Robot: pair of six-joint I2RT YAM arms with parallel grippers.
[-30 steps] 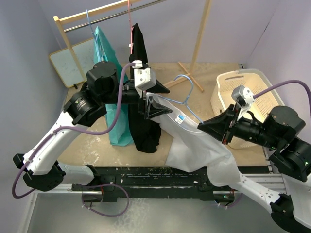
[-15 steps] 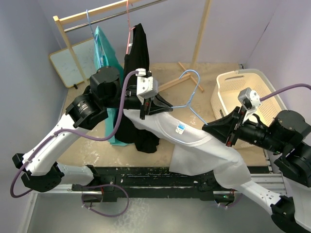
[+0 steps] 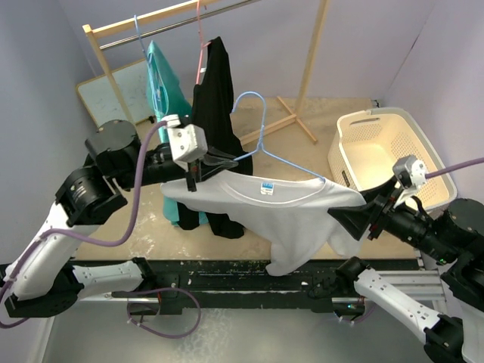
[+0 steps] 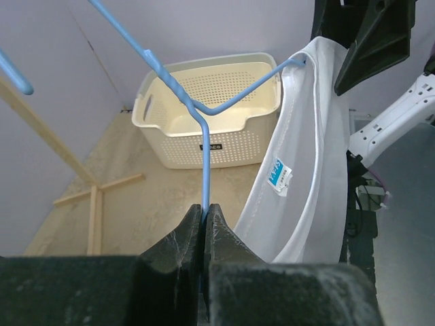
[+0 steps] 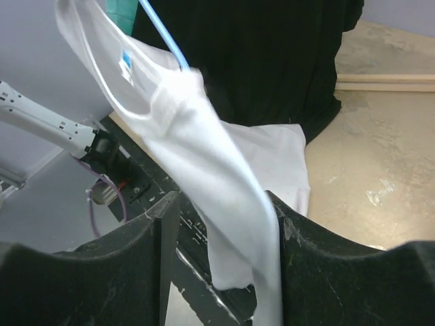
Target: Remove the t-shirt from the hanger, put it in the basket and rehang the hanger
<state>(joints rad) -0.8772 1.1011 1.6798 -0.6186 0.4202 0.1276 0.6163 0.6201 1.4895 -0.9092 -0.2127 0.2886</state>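
A white t-shirt hangs stretched on a blue wire hanger between my two arms. My left gripper is shut on the hanger's lower wire; in the left wrist view the blue wire runs straight into the closed jaws, with the t-shirt to its right. My right gripper is at the shirt's right shoulder. In the right wrist view its jaws stand apart, and the white cloth falls between them, lying against the right finger.
A cream laundry basket stands at the right. A black garment and a teal one hang from the wooden rack behind. A whiteboard leans at the far left.
My left gripper closed on the hanger wire and drew it left. The right arm pulled back to the right, spreading the shirt, and its jaws are now closing.
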